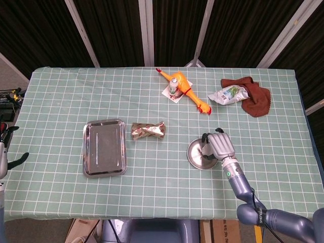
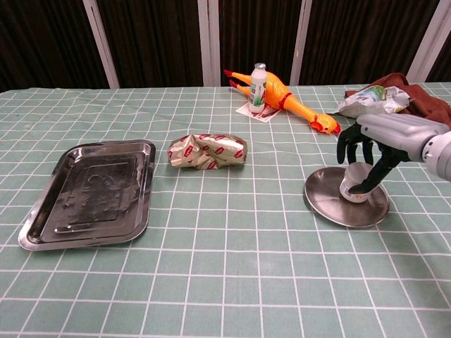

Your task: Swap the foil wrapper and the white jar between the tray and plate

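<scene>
The white jar (image 2: 354, 184) is at the round metal plate (image 2: 324, 198) on the right, tilted and a little raised. My right hand (image 2: 384, 135) reaches over it, and its dark fingers (image 2: 371, 179) grip the jar from both sides. From the head view my right hand (image 1: 218, 145) covers the jar at the right side of the plate (image 1: 195, 155). The foil wrapper (image 1: 148, 130) (image 2: 206, 151) lies on the tablecloth between the plate and the bare metal tray (image 1: 104, 148) (image 2: 91, 190). At the left edge of the head view my left hand (image 1: 4, 154) holds nothing, fingers apart.
A rubber chicken (image 1: 188, 94) (image 2: 296, 105) and a small bottle (image 2: 260, 84) lie at the back centre. A crumpled plastic bag (image 1: 229, 94) (image 2: 370, 101) and a brown cloth (image 1: 257, 97) (image 2: 426, 95) sit at the back right.
</scene>
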`<state>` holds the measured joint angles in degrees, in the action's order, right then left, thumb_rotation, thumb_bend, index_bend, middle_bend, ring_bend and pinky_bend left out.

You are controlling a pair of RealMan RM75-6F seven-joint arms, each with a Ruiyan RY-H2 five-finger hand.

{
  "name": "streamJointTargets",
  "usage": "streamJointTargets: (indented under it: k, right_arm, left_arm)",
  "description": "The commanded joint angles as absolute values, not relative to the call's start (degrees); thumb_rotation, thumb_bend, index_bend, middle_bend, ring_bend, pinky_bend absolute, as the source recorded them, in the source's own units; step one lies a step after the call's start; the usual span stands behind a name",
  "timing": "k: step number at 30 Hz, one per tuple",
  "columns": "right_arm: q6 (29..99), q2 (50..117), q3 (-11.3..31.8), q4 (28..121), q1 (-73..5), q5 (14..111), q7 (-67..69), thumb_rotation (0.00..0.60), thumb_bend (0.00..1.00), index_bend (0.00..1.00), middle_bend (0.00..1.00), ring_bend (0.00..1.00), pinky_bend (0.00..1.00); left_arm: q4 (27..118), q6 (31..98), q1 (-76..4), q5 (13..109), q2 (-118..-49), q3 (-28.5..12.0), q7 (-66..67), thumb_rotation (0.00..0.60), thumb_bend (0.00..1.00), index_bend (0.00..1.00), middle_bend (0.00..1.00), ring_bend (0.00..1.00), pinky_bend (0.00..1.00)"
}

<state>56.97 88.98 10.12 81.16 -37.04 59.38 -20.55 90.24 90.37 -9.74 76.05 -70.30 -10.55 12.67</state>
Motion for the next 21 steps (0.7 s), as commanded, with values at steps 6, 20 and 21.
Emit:
streamJointTargets:
  k: [6,20,21]
  right_arm:
    - [57.7,88.8,11.2,84.4,-38.2,60.6,-21.6,0.6,0.25,0.48,0.52,0.57,0.21]
    - [58.7,91.6,13.7,95.6,-43.6,55.8,-31.9,0.6,0.25,0.48,0.53,0.57,0.21]
    - [58.7,92.2,13.7,95.7,-44.1,55.2,-32.7,0.6,0.25,0.48,0.53,0.57,0.21]
  left_arm:
    - [90.0,90.4,-9.6,75.9,-70.1,-10.9,12.6,0.6,0.19,0.27,0.0,0.0,0.07]
    - [89.9,89.9,-9.3,76.0,-69.5,-11.3,11.0,0.6,0.19,0.27,0.0,0.0,0.07]
    - [89.9,89.8,-9.4,75.9,-69.5,-11.3,10.9,0.6,0.19,0.27,0.0,0.0,0.07]
